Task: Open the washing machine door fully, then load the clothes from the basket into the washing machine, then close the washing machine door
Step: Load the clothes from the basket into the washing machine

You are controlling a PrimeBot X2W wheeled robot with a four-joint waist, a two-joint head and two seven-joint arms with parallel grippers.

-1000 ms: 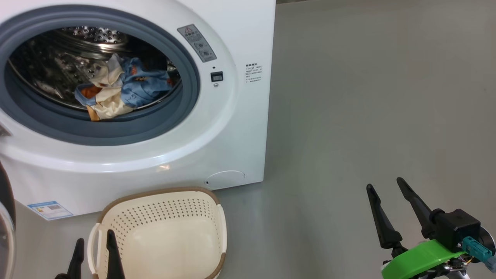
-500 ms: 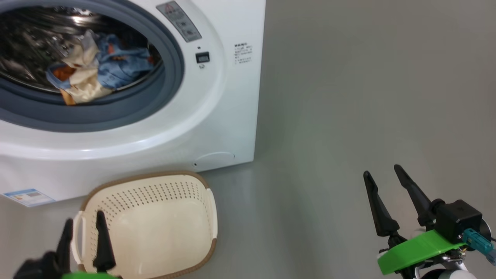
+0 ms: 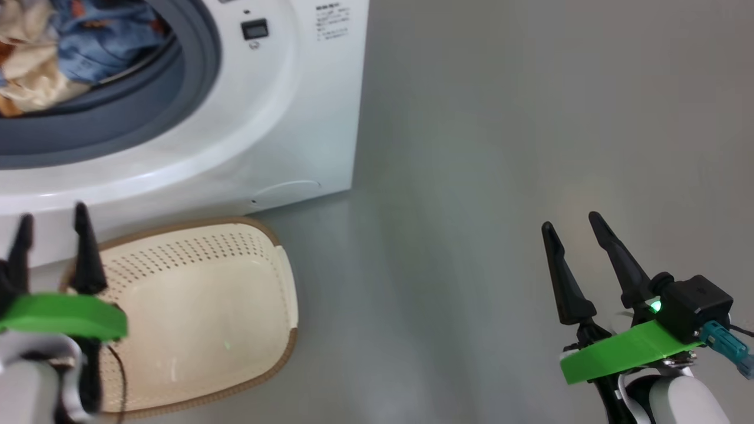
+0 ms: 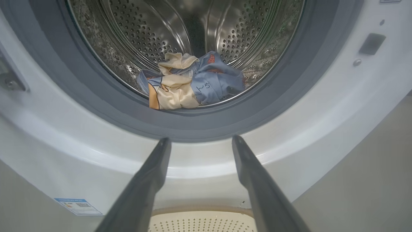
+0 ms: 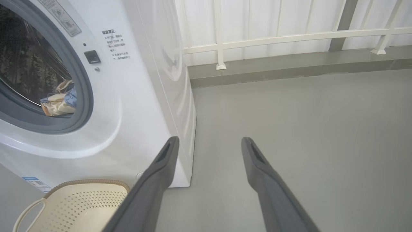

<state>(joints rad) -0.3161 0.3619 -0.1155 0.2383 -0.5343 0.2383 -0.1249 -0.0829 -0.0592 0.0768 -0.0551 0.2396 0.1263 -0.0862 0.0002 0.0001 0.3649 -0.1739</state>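
Observation:
The washing machine [image 3: 283, 118] stands open-mouthed at the upper left; its door is out of view. The clothes [image 3: 53, 59], blue, cream and orange, lie in the steel drum [image 4: 180, 29] just behind the grey gasket [image 4: 96, 96]; they are also in the left wrist view [image 4: 193, 83] and the right wrist view [image 5: 59, 101]. The cream basket [image 3: 194, 330] on the floor before the machine holds nothing. My left gripper [image 3: 52, 221] is open above the basket's left end, pointing at the machine's front [image 4: 201, 140]. My right gripper [image 3: 568, 227] hangs open over bare floor, far right.
A blue label sticker [image 4: 78, 206] and a round cover [image 3: 288, 191] sit low on the machine's front. A metal hinge bracket [image 4: 9, 80] is at the opening's left. Grey floor [image 3: 500, 147] spreads to the right. A white railing and wall [image 5: 273, 35] stand behind.
The head camera has swung, sliding the machine and basket up and left in its picture. My left gripper has moved from the basket's near end towards the machine. The right gripper stays open.

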